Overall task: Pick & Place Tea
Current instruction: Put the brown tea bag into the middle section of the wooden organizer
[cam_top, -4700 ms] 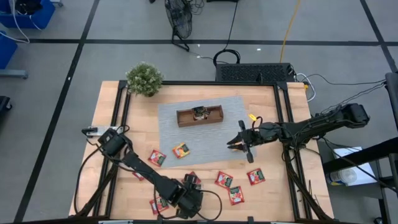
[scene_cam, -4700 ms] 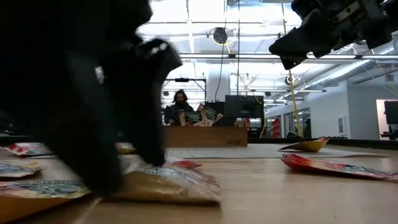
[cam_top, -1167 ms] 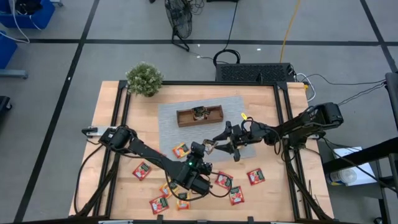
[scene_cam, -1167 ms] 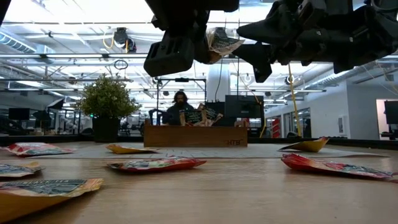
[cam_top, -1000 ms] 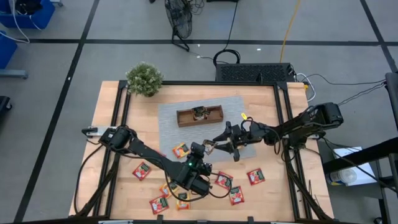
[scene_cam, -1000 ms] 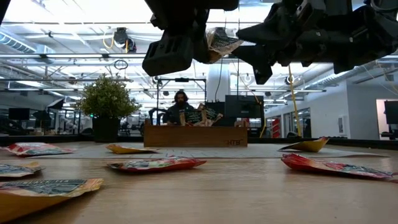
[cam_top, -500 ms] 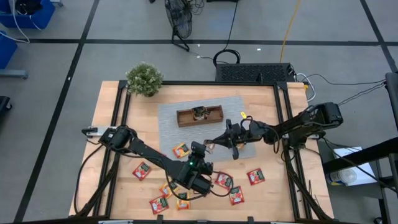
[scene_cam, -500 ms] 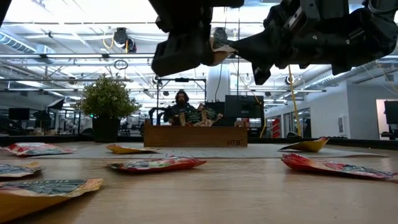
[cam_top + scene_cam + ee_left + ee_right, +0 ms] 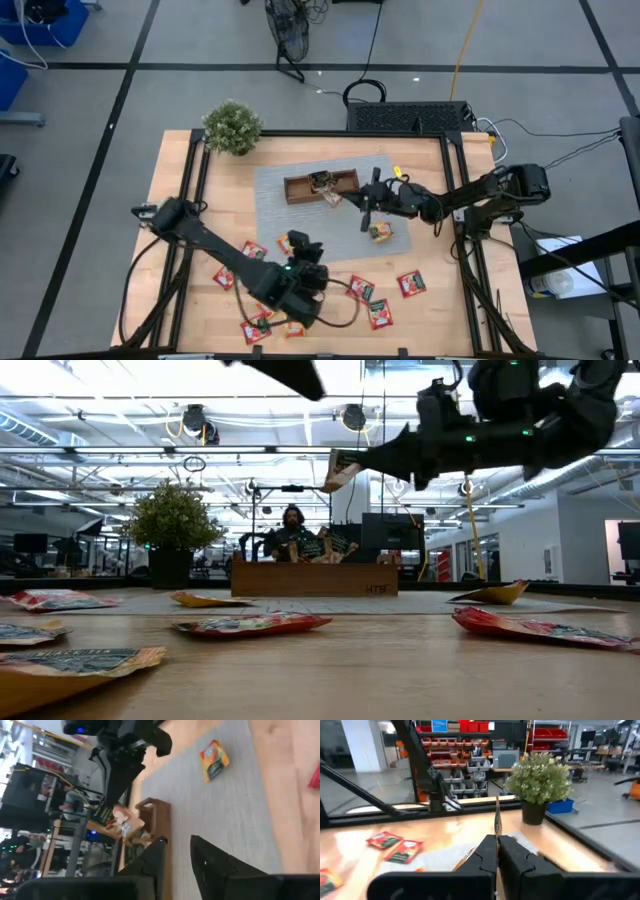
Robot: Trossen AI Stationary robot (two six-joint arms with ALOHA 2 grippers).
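The right gripper point(image 9: 345, 199) sits just right of the wooden tray point(image 9: 300, 188) in the centre of the high view, over the grey mat point(image 9: 270, 210), and its fingers are clenched on a tea packet point(image 9: 331, 198) held edge-on at the tips. In the low view that packet point(image 9: 339, 468) hangs in the upper middle of the frame, tilted, pinched at one corner by the right gripper point(image 9: 362, 460), well above the tabletop and above the tray point(image 9: 315, 579) seen behind. The right wrist view shows the packet point(image 9: 497, 821) as a thin upright sliver rising from the pressed-together fingers point(image 9: 487, 851), with the potted plant point(image 9: 539, 782) behind it. The left gripper point(image 9: 310, 250) is low and centre in the high view, near the front edge of the mat, beside an orange-yellow packet point(image 9: 285, 243); in the left wrist view its two fingers point(image 9: 212, 865) stand apart with a gap between them and nothing in the gap, so it is released. An orange-yellow packet point(image 9: 380, 232) lies flat on the mat to the lower right of the tray. Red packets lie scattered along the lower part of the table point(image 9: 170, 190), among them one point(image 9: 411, 284) at lower right, one point(image 9: 379, 314) near the bottom centre and one point(image 9: 224, 277) at lower left. Some packets already stand in the tray's middle compartment. A person point(image 9: 290, 530) shows far behind the tray in the low view.
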